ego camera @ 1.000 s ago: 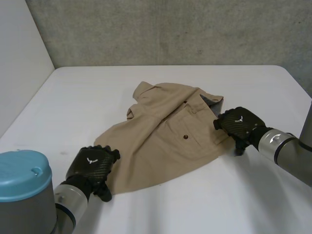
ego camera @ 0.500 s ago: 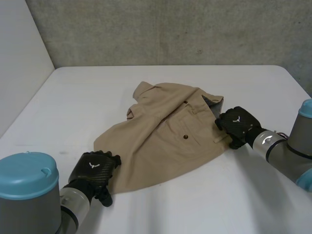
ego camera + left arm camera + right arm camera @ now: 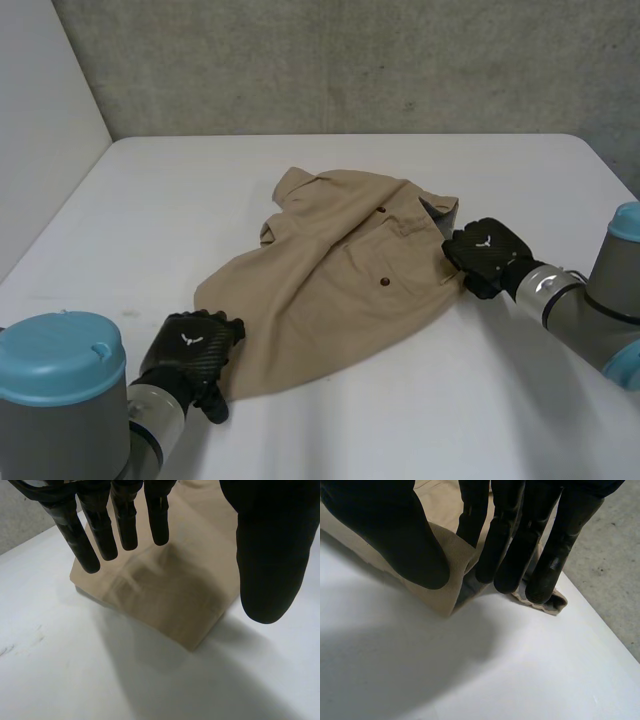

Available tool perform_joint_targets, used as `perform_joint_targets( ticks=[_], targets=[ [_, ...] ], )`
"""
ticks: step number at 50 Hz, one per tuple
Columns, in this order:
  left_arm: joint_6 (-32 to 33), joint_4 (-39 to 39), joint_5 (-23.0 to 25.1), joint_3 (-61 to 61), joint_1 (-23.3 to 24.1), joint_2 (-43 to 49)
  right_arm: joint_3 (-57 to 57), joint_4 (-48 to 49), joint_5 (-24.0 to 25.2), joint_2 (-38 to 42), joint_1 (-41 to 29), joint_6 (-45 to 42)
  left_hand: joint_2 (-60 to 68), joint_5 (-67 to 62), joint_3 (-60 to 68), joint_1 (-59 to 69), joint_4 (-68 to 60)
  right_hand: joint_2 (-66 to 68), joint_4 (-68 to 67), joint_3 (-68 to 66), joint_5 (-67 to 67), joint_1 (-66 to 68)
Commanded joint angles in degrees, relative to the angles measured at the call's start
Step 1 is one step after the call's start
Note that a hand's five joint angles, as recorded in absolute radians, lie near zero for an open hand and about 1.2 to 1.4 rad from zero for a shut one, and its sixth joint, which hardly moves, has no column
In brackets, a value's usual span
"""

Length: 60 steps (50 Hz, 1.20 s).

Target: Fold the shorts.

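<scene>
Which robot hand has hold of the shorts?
The right robot hand: it pinches the shorts between thumb and fingers. The left robot hand hangs open over a corner.

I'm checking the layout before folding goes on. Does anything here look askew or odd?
The shorts lie slantwise on the table, rumpled, with grey lining turned out at the edge beside the right hand, which pinches that edge. Nothing looks torn or spilled.

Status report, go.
Left hand open over near hem corner of shorts. Right hand pinching their right corner. Shorts rumpled, not yet folded.
</scene>
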<state>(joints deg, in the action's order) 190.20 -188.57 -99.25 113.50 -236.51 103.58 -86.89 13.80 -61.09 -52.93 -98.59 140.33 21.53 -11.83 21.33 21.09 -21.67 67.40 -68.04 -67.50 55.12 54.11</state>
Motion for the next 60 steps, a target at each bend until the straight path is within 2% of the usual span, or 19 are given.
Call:
perform_joint_targets(
  ticks=[1,12,16,17,20,26,31,38,44,51,57,60],
  targets=[
    [0.00,-0.31,0.02,-0.56,0.00,1.80,-0.21,-0.61,-0.96,-3.22,0.07,8.01,6.01,-5.71,6.21,6.46,-5.87,12.60,-11.96,-12.50,14.88,25.89],
    [0.18,-2.41,0.02,-2.76,-0.70,6.20,-3.29,-1.14,-1.23,-8.15,-0.46,12.86,14.92,-14.62,15.11,15.36,-14.77,12.60,-11.96,-12.50,14.88,25.89],
    [0.18,-4.61,-0.07,-3.20,-1.23,7.17,-3.64,-2.19,-1.67,-8.77,-1.16,12.86,31.19,-30.89,31.38,31.63,-31.04,12.60,-11.96,-12.50,14.88,25.89],
    [0.18,-6.18,0.02,-3.20,-1.84,7.17,-3.73,-2.72,-2.19,-8.86,-1.25,12.86,50.39,-50.09,50.59,50.84,-50.25,12.60,-11.96,-12.50,14.88,25.89],
    [0.18,-6.99,-0.07,-3.20,-2.28,6.90,-3.73,-4.30,-3.07,-9.03,-1.43,12.95,58.45,-58.15,58.65,58.90,-58.31,12.60,-11.96,-12.50,14.88,25.89],
    [0.18,-6.90,0.02,-4.16,-3.16,0.06,-4.17,-7.29,-4.65,-10.87,-1.43,12.77,58.47,-58.17,58.67,58.91,-58.33,12.60,-11.96,-12.50,14.88,25.89],
    [0.09,-6.81,0.28,-5.66,-3.16,-7.76,-4.70,-10.89,-4.92,-16.93,-1.25,13.04,58.47,-58.17,58.67,58.91,-58.33,12.60,-11.96,-12.50,14.88,25.89],
    [0.26,-3.13,0.46,-12.77,-2.46,-20.95,-3.03,-15.73,-5.45,-29.32,-0.81,15.76,58.47,-58.17,58.67,58.91,-58.33,12.60,-11.96,-12.50,14.88,25.89],
    [-1.04,5.12,0.55,-25.49,-1.85,-27.98,2.77,-18.10,-8.78,-41.54,-0.46,23.66,58.47,-58.17,58.67,58.91,-58.33,12.60,-11.96,-12.50,14.88,25.89],
    [-6.59,9.27,0.64,-36.41,-0.96,-30.10,7.43,-18.63,-8.96,-50.94,-0.46,30.96,58.47,-58.17,58.67,58.91,-58.33,12.60,-11.96,-12.50,14.88,25.89],
    [-6.68,9.54,0.64,-38.00,-0.97,-28.61,7.78,-20.39,-9.05,-50.43,-0.46,31.85,58.47,-58.17,58.67,58.91,-58.33,12.60,-11.96,-12.50,14.88,25.89],
    [-6.77,9.53,0.72,-37.83,-1.49,-24.05,7.78,-20.39,-9.31,-47.28,-0.55,31.76,58.47,-58.17,58.67,58.91,-58.33,12.60,-11.96,-12.50,14.88,25.89]
  ],
)
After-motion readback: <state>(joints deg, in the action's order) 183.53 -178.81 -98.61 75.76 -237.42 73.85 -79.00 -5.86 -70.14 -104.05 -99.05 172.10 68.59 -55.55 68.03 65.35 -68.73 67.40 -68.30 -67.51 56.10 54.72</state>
